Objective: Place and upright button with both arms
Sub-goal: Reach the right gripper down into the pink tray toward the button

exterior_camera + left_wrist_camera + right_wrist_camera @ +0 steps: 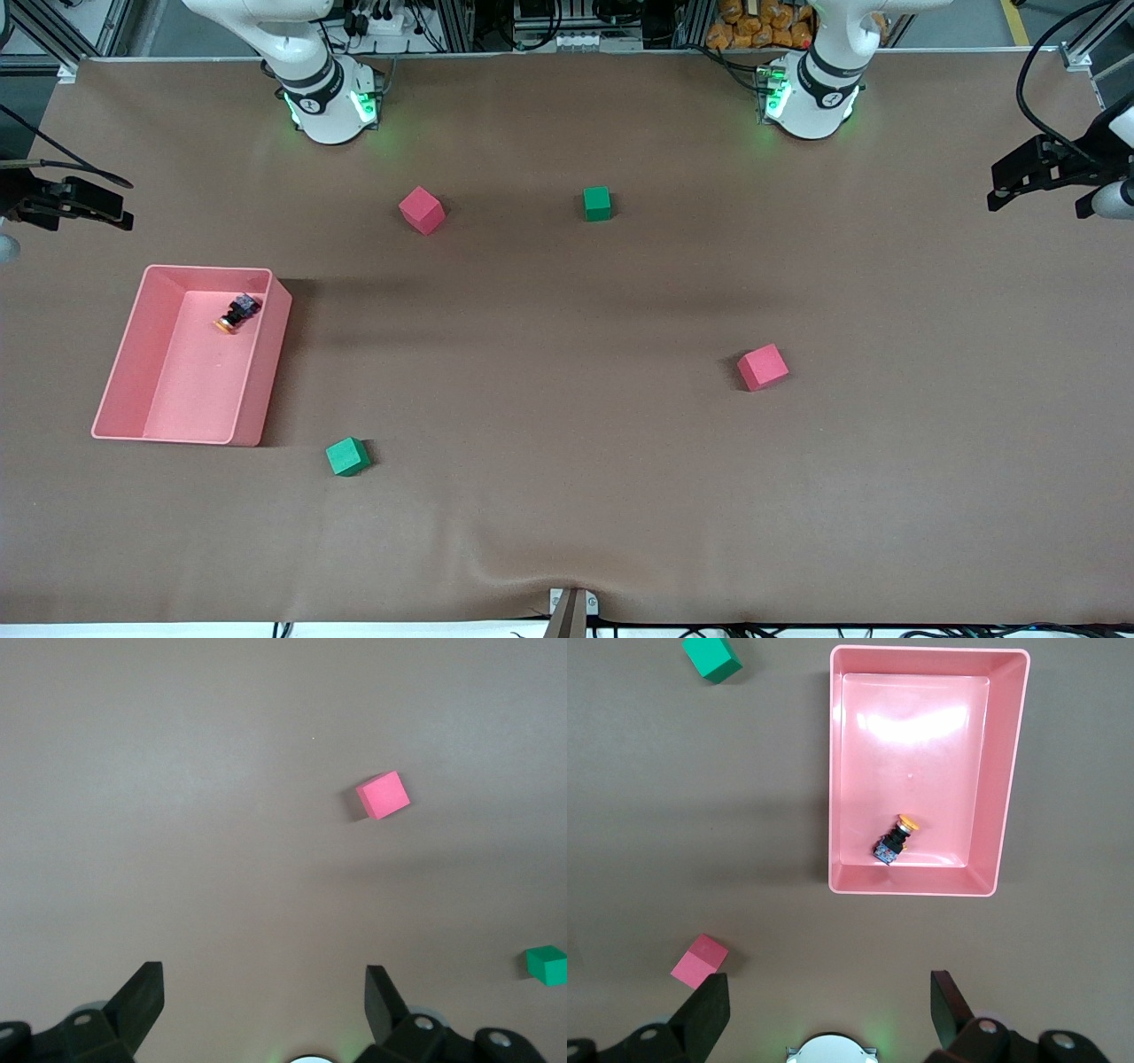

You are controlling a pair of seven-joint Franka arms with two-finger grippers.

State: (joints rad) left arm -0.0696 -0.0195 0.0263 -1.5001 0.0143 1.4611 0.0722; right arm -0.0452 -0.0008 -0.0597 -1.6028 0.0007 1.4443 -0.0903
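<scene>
The button (237, 313) lies on its side in a pink tray (266, 354) toward the right arm's end of the table. It is a small black body with an orange cap. In the right wrist view the button (894, 841) rests by one short wall of the tray (921, 881). My right gripper (106, 208) hangs open high over that end of the table, nothing between its fingers (830, 992). My left gripper (1035, 206) hangs open over the left arm's end, also with nothing in it (266, 988).
Two red cubes (421, 210) (763, 367) and two green cubes (597, 203) (347, 456) are scattered on the brown table. The left wrist view shows a red cube (384, 795) and a green cube (547, 964). The right wrist view shows a green cube (711, 657) and a red cube (699, 960).
</scene>
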